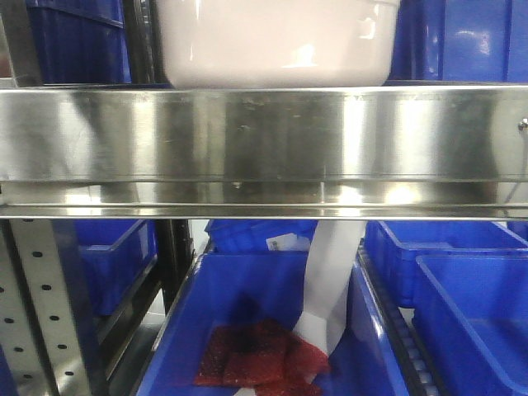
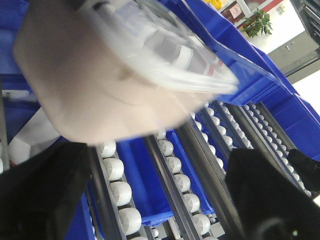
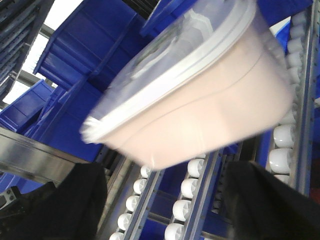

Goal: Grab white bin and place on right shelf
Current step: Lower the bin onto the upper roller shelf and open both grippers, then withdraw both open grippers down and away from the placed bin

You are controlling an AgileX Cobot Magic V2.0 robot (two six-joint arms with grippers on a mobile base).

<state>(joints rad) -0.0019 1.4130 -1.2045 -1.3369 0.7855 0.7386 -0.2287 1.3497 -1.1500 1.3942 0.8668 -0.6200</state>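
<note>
The white bin (image 1: 276, 41) rests on the right shelf (image 1: 264, 136), just behind its wide steel front rail; only its lower part shows in the front view. In the left wrist view the bin (image 2: 100, 85) lies ahead of my left gripper (image 2: 155, 152), which is open with only roller tracks showing between its black fingers (image 2: 45, 195). In the right wrist view the bin (image 3: 210, 100), with its glossy lid, lies beyond my right gripper (image 3: 165, 170), also open and holding nothing. No gripper shows in the front view.
White roller tracks (image 2: 117, 167) carry the bin. Blue bins (image 1: 462, 289) crowd the level below and both sides above. One lower blue bin (image 1: 206, 297) holds red packets (image 1: 256, 355) and a white paper strip (image 1: 330, 280). A perforated upright (image 1: 41, 305) stands at lower left.
</note>
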